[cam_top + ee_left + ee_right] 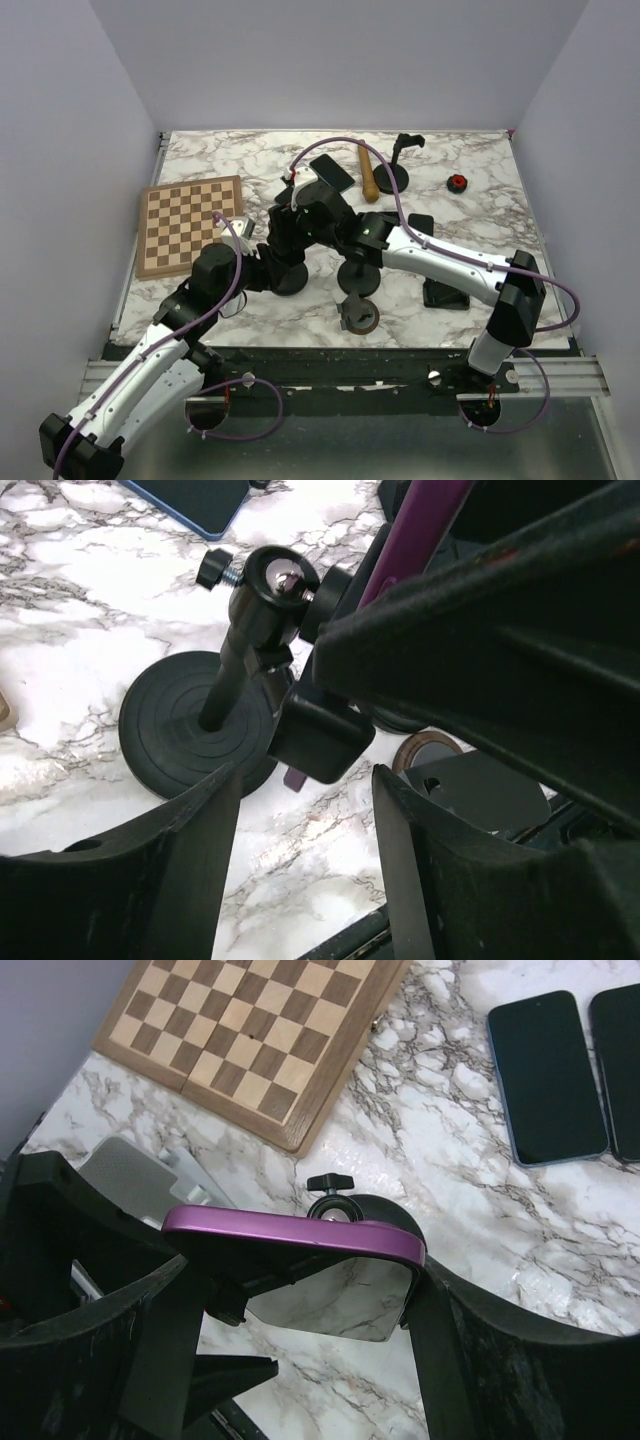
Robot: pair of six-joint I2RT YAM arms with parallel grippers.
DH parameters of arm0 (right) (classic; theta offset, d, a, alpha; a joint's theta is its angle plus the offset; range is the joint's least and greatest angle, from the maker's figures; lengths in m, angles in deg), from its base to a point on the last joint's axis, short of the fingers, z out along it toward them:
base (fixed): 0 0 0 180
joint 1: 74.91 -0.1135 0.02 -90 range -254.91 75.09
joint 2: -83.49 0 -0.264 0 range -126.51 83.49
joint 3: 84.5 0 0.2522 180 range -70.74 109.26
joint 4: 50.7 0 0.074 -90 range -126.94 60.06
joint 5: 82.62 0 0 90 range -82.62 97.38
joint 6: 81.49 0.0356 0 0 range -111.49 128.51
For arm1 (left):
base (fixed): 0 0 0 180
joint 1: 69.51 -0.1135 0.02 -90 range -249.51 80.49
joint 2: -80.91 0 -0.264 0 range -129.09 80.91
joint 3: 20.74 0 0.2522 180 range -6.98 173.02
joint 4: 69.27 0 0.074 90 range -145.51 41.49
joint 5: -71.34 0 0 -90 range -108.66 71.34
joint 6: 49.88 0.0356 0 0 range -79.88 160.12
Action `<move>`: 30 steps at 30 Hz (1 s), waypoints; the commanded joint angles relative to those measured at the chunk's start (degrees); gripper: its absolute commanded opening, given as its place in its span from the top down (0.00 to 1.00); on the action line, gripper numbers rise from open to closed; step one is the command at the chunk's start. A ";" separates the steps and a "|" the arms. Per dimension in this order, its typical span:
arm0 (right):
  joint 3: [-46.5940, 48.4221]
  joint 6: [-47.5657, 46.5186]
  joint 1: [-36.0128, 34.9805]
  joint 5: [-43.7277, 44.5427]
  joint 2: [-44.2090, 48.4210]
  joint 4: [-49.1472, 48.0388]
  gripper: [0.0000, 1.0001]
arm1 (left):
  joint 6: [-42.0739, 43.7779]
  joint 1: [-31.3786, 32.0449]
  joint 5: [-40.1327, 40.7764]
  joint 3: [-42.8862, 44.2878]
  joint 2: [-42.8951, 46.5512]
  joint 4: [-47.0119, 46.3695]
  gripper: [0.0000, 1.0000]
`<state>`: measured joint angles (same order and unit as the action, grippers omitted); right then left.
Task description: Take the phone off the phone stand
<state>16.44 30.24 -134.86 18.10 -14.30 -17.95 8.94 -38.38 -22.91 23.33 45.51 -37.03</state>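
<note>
Left hand (305, 785): released, fingers (150, 880) apart just before stand (232, 670), toward near edge. Right hand (300, 1290): clenched across phone (300, 1230) width; long axis apparently slopes down toward stand. Phone: atop stand, middle of surface (480, 165), left of centre. Right hand nearer.

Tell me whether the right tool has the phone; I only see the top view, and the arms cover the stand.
Observer: In the right wrist view the right tool spans the phone, its fingers at both ends of the purple edge.
Operator: Is it out of the stand?
Observer: No; the left wrist view shows the clamp on the phone.
Operator: And the left tool?
Observer: Open, with the stand base ahead of it, gripping nothing.
</note>
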 commanded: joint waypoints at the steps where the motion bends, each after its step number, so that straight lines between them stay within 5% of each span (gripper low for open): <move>1: -1.92 0.25 1.09 -6.06 0.59 0.18 0.99 | -0.03 -0.45 -1.81 2.56 -0.68 -4.64 0.41; 22: -2.56 -0.13 1.83 -9.29 0.95 -0.83 0.99 | 4.71 -0.50 -0.49 2.74 0.74 -7.44 0.62; 30: -2.29 -0.49 1.84 -10.28 0.73 -0.88 0.99 | 6.64 -0.59 -1.57 4.21 -0.43 -7.19 0.58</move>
<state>15.00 29.43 -132.65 11.65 -13.12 -18.56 13.82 -38.77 -23.28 24.57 45.89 -41.88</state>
